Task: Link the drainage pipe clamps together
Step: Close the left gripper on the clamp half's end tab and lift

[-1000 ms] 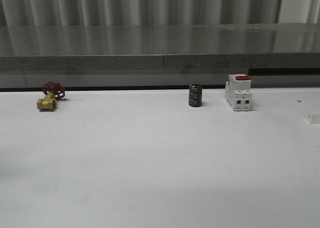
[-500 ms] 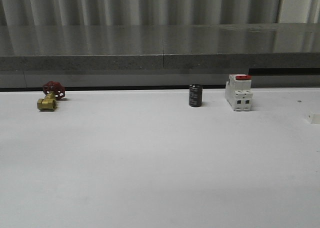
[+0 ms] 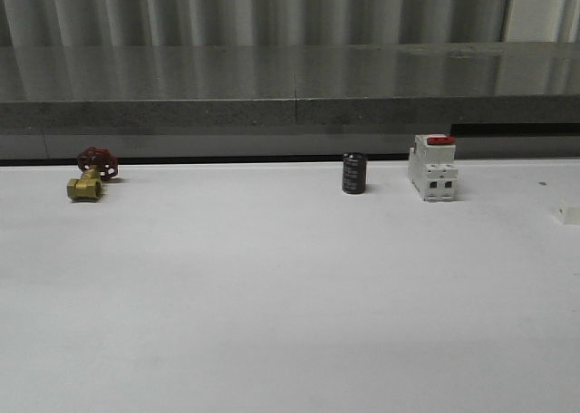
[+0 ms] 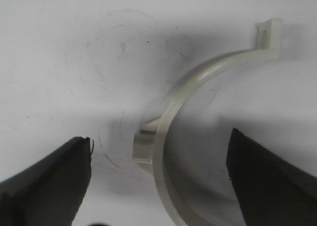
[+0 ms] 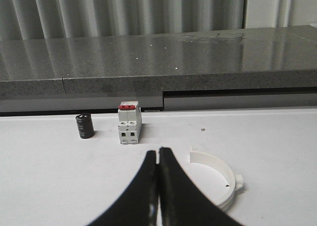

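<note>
Left gripper (image 4: 158,186) spread wide, empty, low over white table (image 4: 74,52). One pipe clamp half (image 4: 198,82) flat between fingers, hollow side toward one finger (image 4: 267,176), far tab clear, lower arc cut off. Right gripper (image 5: 158,186) pressed closed, empty; second clamp half (image 5: 218,174) just beside, partly hidden behind finger.

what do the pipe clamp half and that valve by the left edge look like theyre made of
The drainage pipe clamp half looks like molded plastic: off-white, smooth, slightly glossy, with a thin band and a blocky tab. The valve seems metal: a brass-yellow body with a red handwheel, probably painted, though it is too small to be sure.
</note>
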`<move>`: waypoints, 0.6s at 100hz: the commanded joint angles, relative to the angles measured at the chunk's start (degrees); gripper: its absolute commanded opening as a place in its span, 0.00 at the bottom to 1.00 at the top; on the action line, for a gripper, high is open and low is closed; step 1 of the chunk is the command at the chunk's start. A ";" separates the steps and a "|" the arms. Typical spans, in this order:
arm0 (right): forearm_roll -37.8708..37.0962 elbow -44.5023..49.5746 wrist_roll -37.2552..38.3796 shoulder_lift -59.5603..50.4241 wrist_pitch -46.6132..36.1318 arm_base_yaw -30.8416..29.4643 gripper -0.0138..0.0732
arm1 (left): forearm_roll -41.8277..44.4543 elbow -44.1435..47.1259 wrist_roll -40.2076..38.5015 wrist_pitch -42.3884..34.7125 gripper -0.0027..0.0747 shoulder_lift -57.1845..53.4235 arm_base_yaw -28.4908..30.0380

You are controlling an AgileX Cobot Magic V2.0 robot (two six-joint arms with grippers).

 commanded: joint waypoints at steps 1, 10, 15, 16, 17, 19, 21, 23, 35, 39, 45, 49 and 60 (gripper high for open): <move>0.00 -1.12 -0.11 -1.10 -4.69 -0.46 0.08 | 0.00 -1.81 0.06 -2.08 0.75 -1.79 0.11; 0.00 -1.12 -0.11 -1.10 -4.69 -0.46 0.08 | 0.00 -1.81 0.06 -2.60 0.75 -0.58 0.11; 0.00 -1.12 -0.11 -1.10 -4.69 -0.46 0.08 | 0.32 -1.81 0.06 -2.60 0.75 -0.10 0.11; 0.00 -1.12 -0.11 -1.10 -4.69 -0.46 0.08 | 0.33 -1.81 0.06 -2.72 0.75 0.05 0.11; 0.00 -1.12 -0.11 -1.10 -4.69 -0.46 0.08 | 0.33 -1.81 0.06 -2.72 0.75 0.18 0.11; 0.00 -1.12 -0.11 -1.10 -4.69 -0.46 0.08 | 0.33 -1.81 0.06 -2.86 0.75 0.17 0.11; 0.00 -1.12 -0.11 -1.10 -4.69 -0.46 0.08 | 0.33 -1.81 0.06 -3.01 0.75 0.28 0.11; 0.00 -1.12 -0.11 -1.10 -4.69 -0.46 0.08 | 0.00 -1.81 0.06 -3.11 0.75 0.28 0.11; 0.00 -1.12 -0.11 -1.10 -4.69 -0.46 0.08 | 0.33 -1.81 0.06 -3.38 0.74 0.28 0.11; 0.00 -1.12 -0.11 -1.10 -4.69 -0.46 0.08 | 0.33 -1.81 0.06 -3.38 0.72 0.28 0.11; 0.00 -1.12 -0.11 -1.10 -4.69 -0.46 0.08 | 0.33 -1.81 0.06 -3.38 0.67 0.28 0.11; 0.00 -1.12 -0.11 -1.10 -4.69 -0.46 0.08 | 0.33 -1.81 0.06 -3.38 0.62 0.28 0.11; 0.00 -1.12 -0.11 -1.10 -4.69 -0.46 0.08 | 0.00 -1.81 0.06 -2.98 0.43 0.28 0.11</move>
